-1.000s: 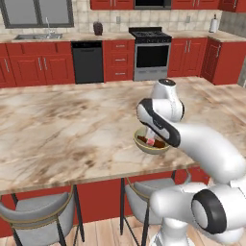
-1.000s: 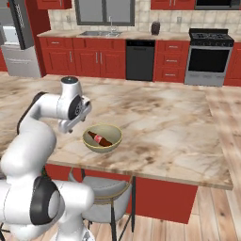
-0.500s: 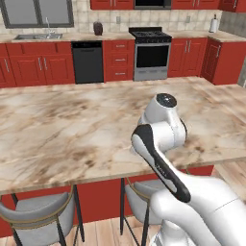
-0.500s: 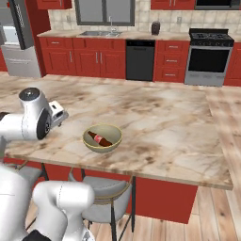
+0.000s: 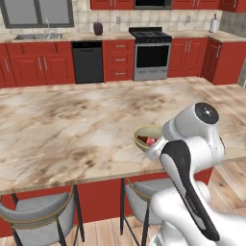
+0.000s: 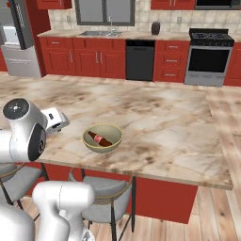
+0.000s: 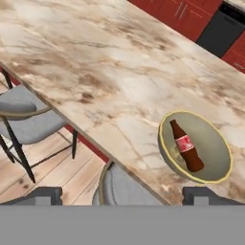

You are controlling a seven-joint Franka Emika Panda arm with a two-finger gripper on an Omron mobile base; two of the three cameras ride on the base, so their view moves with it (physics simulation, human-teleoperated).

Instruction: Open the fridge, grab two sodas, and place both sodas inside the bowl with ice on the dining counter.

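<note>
The olive-tan bowl (image 7: 224, 152) sits near the front edge of the dining counter (image 7: 95, 62). One soda (image 7: 186, 148), a brown bottle with a red label, lies on its side in the bowl. My gripper (image 7: 123, 196) hovers open and empty over the counter's front edge, to the left of the bowl and back from it. In the right base view my hand (image 6: 53, 119) is left of the bowl (image 6: 89, 135), which holds the soda (image 6: 100, 139). The left base view has my arm covering part of the bowl (image 5: 145, 130). The silver fridge (image 6: 16, 56) stands far back on the left.
Grey stools (image 7: 24, 115) (image 6: 101, 207) (image 5: 38, 216) stand under the counter's front edge below my hand. Red cabinets, a dishwasher (image 6: 140, 59) and a stove (image 6: 207, 59) line the far wall. The counter slab (image 6: 155, 117) stretches wide behind and right of the bowl.
My arm has swung away from above the bowl, back toward the front edge and to the left in the right base view. The soda stays lying in the bowl. The jaws stay open.
</note>
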